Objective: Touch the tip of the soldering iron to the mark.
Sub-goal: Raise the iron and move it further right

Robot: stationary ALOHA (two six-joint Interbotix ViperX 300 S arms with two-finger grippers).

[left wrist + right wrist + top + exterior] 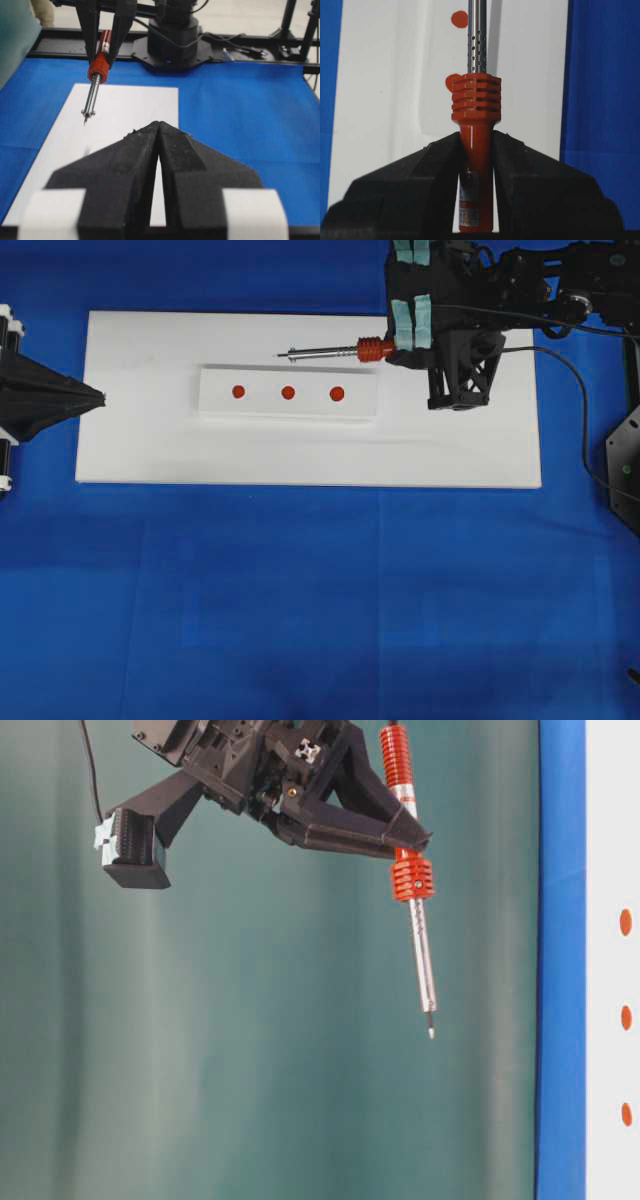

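1. Overhead view: the right gripper [412,325] has its jaws clenched on the handle of the soldering iron [330,352]. The iron lies over the far side of the white board [300,455], with the tip [281,356] pointing toward the counter's left edge. Three red marks [288,392] sit in a row on a raised white strip [290,392] nearer the board's middle. The tip appears beyond the strip's far edge, above none of the marks. The left gripper [98,397] rests at the board's left edge, jaws shut and empty.

2. Table-level view: the iron is held nearly level, tip lowest, well clear of any surface. The marks show at the frame's right edge.

3. Left wrist view: the left jaws are pressed together with nothing between them. The iron is seen aloft over the board's far left corner, its tip over the board.

4. Right wrist view: the black jaws pinch the red-orange handle just below its ribbed collar. The shaft runs straight away from the camera, partly covering one mark, with another visible beside it further on.

5. Assessment: the step in hand is the carry and descent. The arm should bring the tip over the chosen mark first, then lower slowly, keeping the grip unchanged. The thin shaft may skid or flex if pressed hard, so contact should be light.
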